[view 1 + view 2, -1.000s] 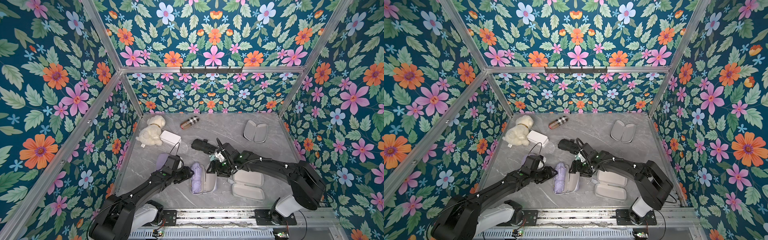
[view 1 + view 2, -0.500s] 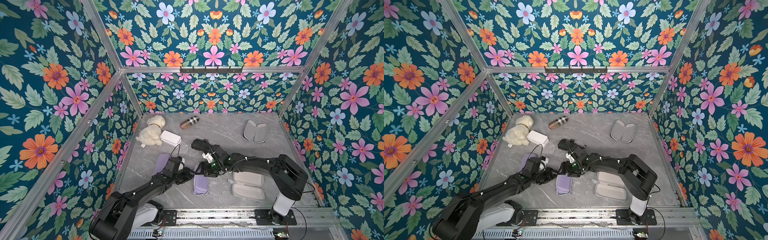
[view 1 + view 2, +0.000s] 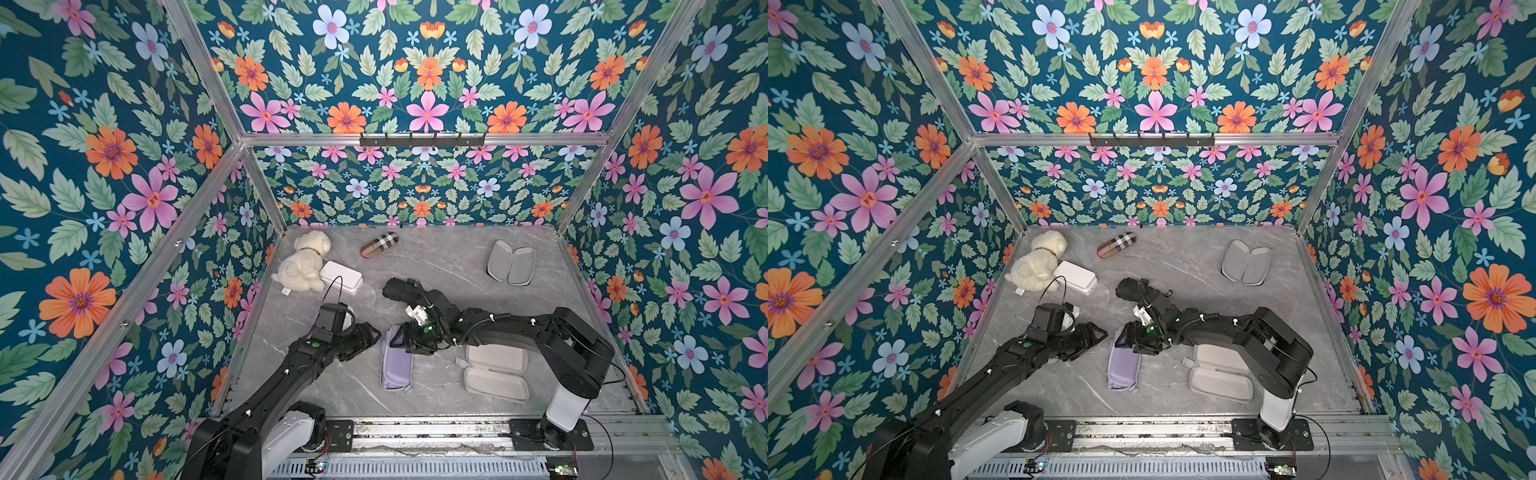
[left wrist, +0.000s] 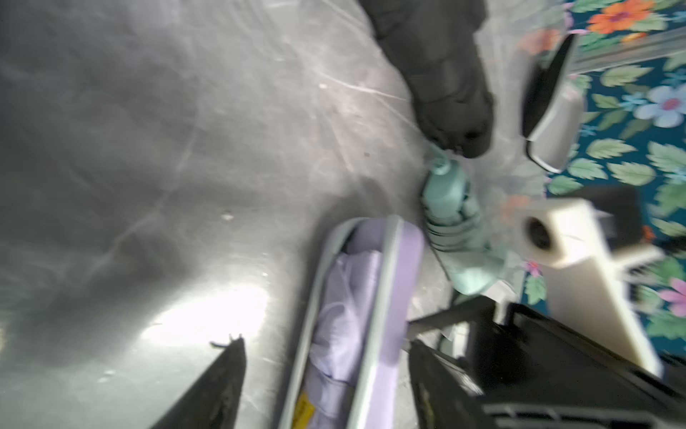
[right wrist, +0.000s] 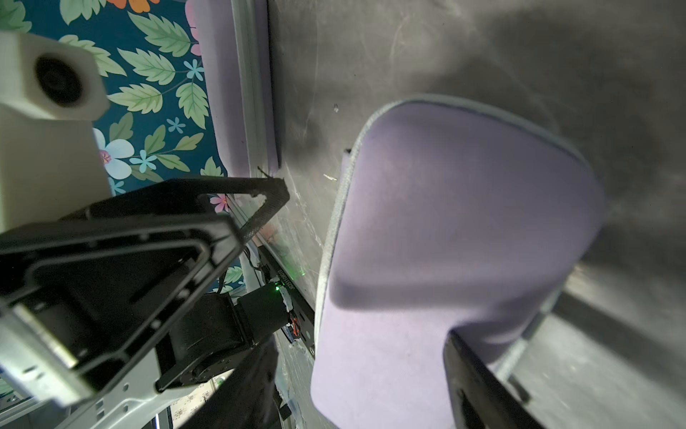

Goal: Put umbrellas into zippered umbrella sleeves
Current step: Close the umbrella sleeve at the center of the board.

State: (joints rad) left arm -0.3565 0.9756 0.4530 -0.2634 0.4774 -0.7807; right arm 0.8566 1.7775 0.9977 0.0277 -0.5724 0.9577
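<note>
Jaws of the left gripper (image 3: 373,333) stand spread wide with nothing in them. Their tips are just beside the lavender sleeve (image 3: 397,365), with no visible contact. Right gripper (image 3: 405,340) jaws are also apart, astride that sleeve's far end. One of its fingers (image 5: 479,379) lies over the upper shell. Whether they press it, cannot tell.

Grey marbled table (image 3: 436,266) carries everything.

Near open sleeve (image 3: 494,372): grey lining up, toward the front, under the right arm, beside the lavender sleeve.

Far open sleeve (image 3: 510,262): lining up, toward the back right, well apart from the rest.

Lavender sleeve: mid-table toward the front, halves ajar. Left wrist view shows the lavender umbrella (image 4: 345,297) lying inside, between the zip edges.

Plush dog (image 3: 303,266): back left, touching the white box (image 3: 341,277).

Black umbrella (image 3: 401,289): on the table behind the right gripper.

Mint green umbrella (image 4: 453,223): just beside the lavender sleeve, its tip near the black umbrella's end. It is hidden under the arm in both top views.

Tan plaid capsule (image 3: 379,245): near the back wall.
</note>
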